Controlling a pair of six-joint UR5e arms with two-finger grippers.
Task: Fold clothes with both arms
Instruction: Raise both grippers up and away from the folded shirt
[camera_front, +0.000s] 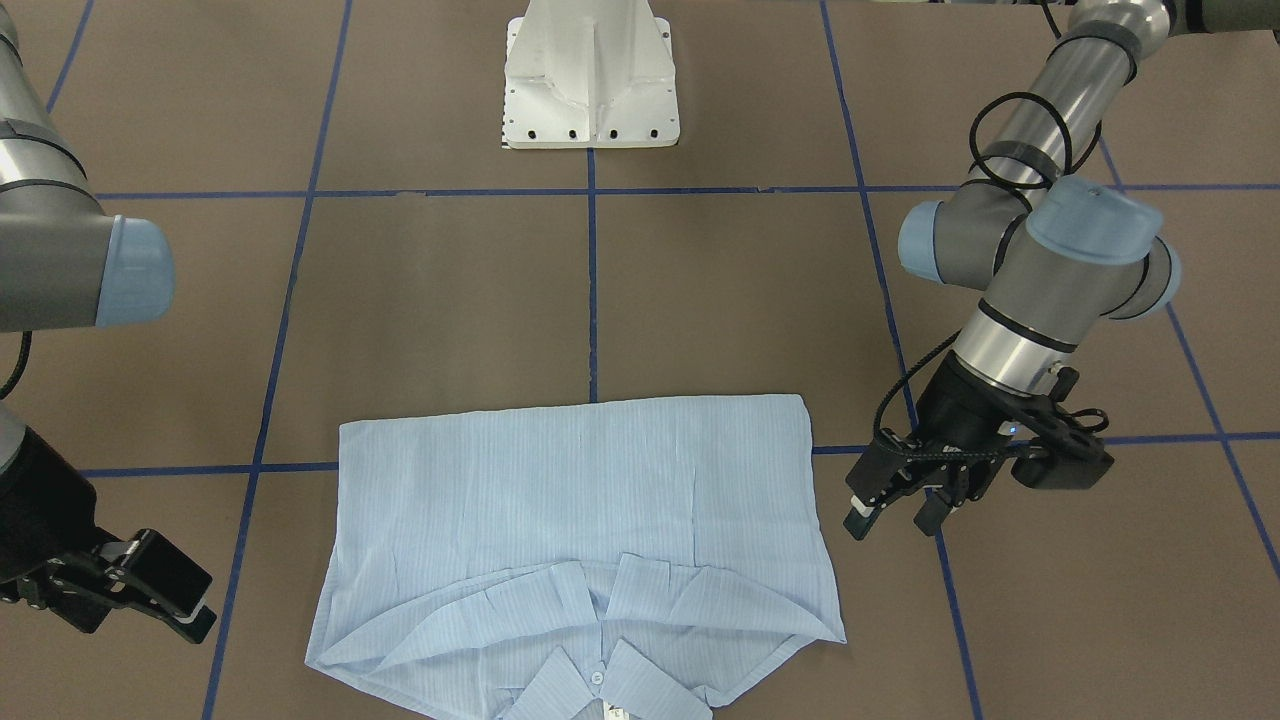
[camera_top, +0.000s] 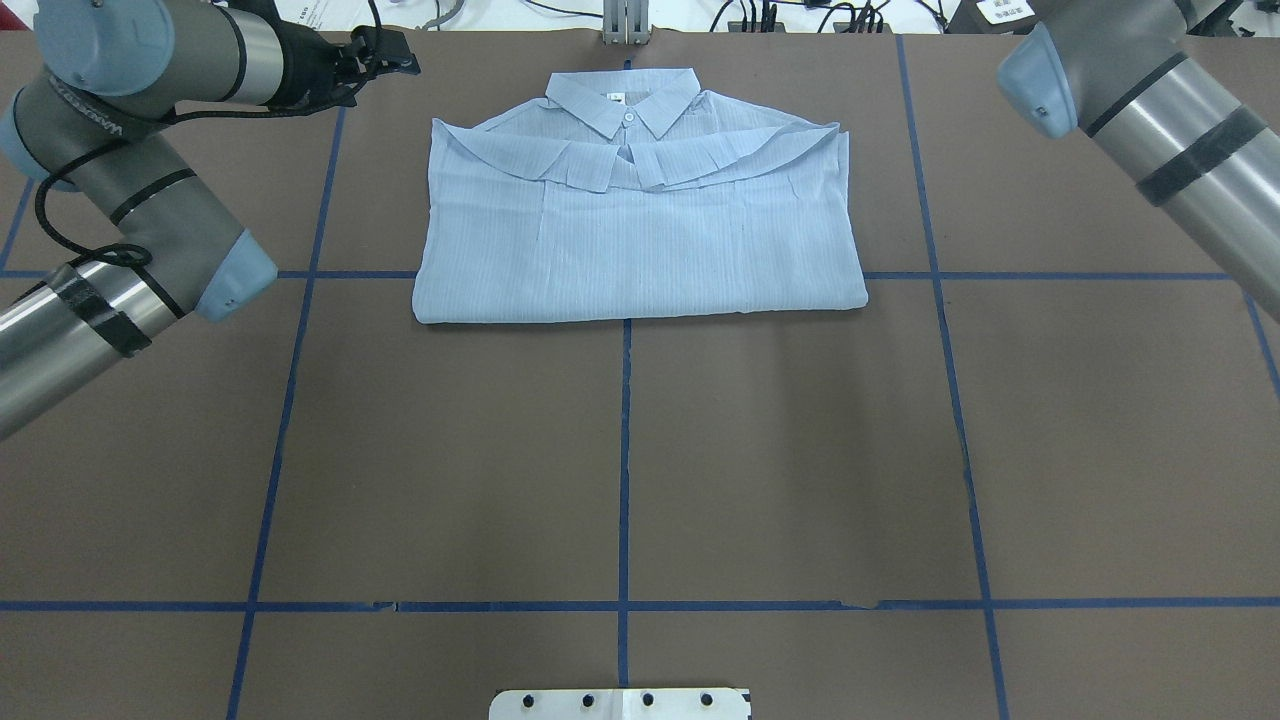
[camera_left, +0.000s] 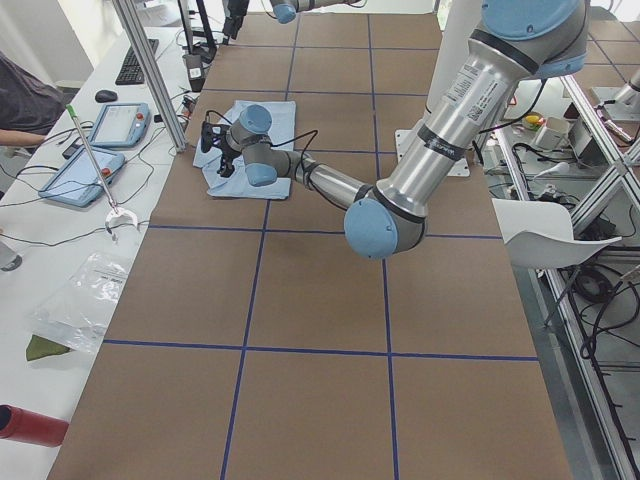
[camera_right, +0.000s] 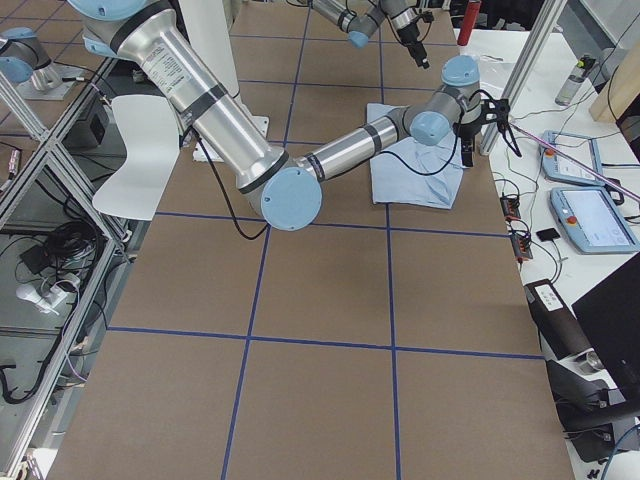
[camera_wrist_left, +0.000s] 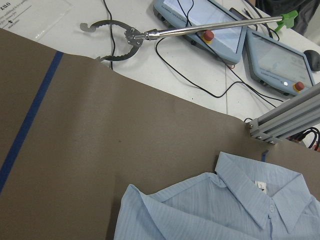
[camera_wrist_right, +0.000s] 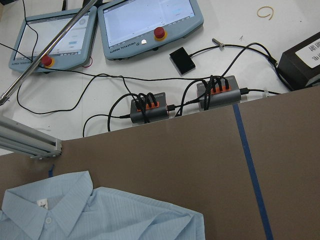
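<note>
On the brown taped table (camera_top: 800, 450), toward its far edge, folded shirt (camera_top: 640, 240) stretched left-to-right between left gripper (camera_front: 893, 520), nearer, and right gripper (camera_front: 195, 605), both empty with fingers parted.

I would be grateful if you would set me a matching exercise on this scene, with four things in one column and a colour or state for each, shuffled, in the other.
Column one:
1. shirt
2. left gripper
3. pedestal base
4. tape lines

Column two:
a. white, with a row of bolt holes
b. dark blue, forming a grid
c. pale blue, folded, collar on top
d. black, open, beside the shirt but apart from it

Pairs: 1-c, 2-d, 3-a, 4-b.
</note>
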